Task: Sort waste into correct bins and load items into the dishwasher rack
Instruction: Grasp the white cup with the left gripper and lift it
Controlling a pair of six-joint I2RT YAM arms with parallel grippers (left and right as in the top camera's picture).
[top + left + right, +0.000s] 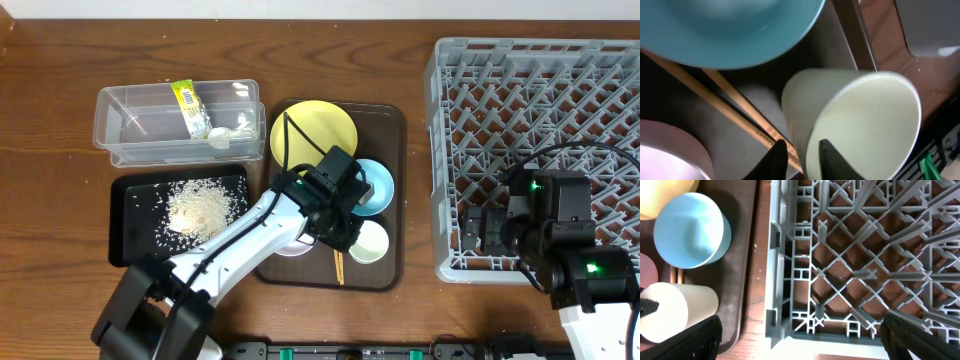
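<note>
Left hand [800, 155] narrowly parted, straddling cup [865, 125] rim.

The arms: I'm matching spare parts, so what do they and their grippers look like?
The left arm has white link shells with black joints, wrist and cable. The right arm has white link shells with black joints and green lights. Both grippers, left and right, have black fingers.

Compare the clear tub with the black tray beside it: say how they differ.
The clear tub is see-through with tall walls; the black tray is opaque and shallow. The tub holds a yellow-green wrapper and a crumpled white scrap; the tray holds loose rice. The tub lies farther back, the tray nearer the arms. Both are rectangular with a similar footprint.
</note>
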